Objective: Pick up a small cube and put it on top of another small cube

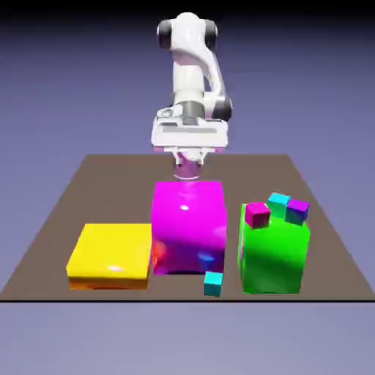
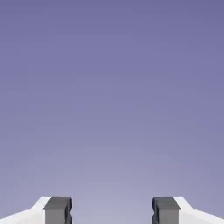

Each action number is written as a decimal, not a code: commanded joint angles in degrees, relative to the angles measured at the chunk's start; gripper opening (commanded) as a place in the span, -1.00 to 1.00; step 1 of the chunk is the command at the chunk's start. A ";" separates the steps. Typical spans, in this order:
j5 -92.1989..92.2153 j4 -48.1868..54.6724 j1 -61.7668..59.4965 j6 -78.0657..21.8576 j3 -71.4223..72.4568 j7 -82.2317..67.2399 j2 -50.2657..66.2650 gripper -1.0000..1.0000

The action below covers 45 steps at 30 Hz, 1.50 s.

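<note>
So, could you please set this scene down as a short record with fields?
gripper: open, nothing between its fingers; hand view shows only backdrop
table cube: small cyan cube on the table, in front of the magenta block
green block: carries three tiny cubes on top: magenta cube, second cyan cube, purple cube
yellow block: low and flat, at the exterior view's left
stacking: not yet done
</note>
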 commanded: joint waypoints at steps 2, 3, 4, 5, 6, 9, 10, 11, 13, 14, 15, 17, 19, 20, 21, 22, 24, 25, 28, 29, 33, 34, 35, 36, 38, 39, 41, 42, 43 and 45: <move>0.04 3.86 -0.44 -4.31 0.74 0.97 4.16 0.00; 0.07 5.78 -0.66 -6.47 1.11 1.45 6.23 0.00; 0.09 7.71 -0.88 -8.62 1.48 1.93 8.31 0.00; 0.11 9.64 -1.10 -10.78 1.85 2.42 10.39 0.00; 0.13 11.57 -1.32 -12.94 2.22 2.90 12.46 0.00; 0.20 17.35 -1.98 -19.40 3.33 4.35 18.69 0.00; 0.22 19.27 -2.20 -21.56 3.70 4.83 20.77 0.00; 0.24 21.20 -2.43 -23.71 4.07 5.32 22.84 0.00; 0.29 25.06 -2.87 -28.02 4.81 6.28 27.00 0.00; 0.31 26.98 -3.09 -30.18 5.18 6.77 29.07 0.00; 0.33 28.91 -3.31 -32.34 5.55 7.25 31.15 0.00; 0.38 32.77 -3.75 -36.65 6.29 8.22 35.30 0.00; 0.42 36.62 -4.19 -40.96 7.03 9.18 39.46 0.00; 0.44 38.55 -4.41 -43.11 7.40 9.67 41.53 0.00; 0.46 40.47 -4.63 -45.27 7.77 10.15 43.61 0.00; 0.49 42.40 -4.85 -47.42 8.14 10.63 45.69 0.00; 0.53 46.26 -5.29 -51.73 8.88 11.60 49.84 0.00; 0.55 48.18 -5.51 -53.89 9.25 12.08 51.91 0.00; 0.62 53.97 -6.17 -60.36 10.36 13.53 58.14 0.00; 0.64 55.89 -6.39 -62.51 10.73 14.02 60.22 0.00; 0.73 63.60 -7.28 -71.13 12.21 15.95 68.53 0.00; 0.75 65.53 -7.50 -73.29 12.58 16.43 70.60 0.00; 0.77 67.46 -7.72 -75.45 12.95 16.92 72.68 0.00; 0.80 69.38 -7.94 -77.60 13.32 17.40 74.76 0.00; 0.83 72.64 -8.31 -81.24 13.94 18.22 78.27 0.00; 0.83 72.64 -8.31 -81.25 13.94 18.22 78.27 0.00; 0.74 68.49 -8.28 -76.60 13.85 18.08 78.78 0.00; 0.70 66.42 -8.26 -74.27 13.80 18.01 79.04 0.00; 0.65 64.44 -8.24 -72.05 13.75 17.94 79.28 0.00; 0.65 64.44 -8.24 -72.05 13.75 17.94 79.28 -1.00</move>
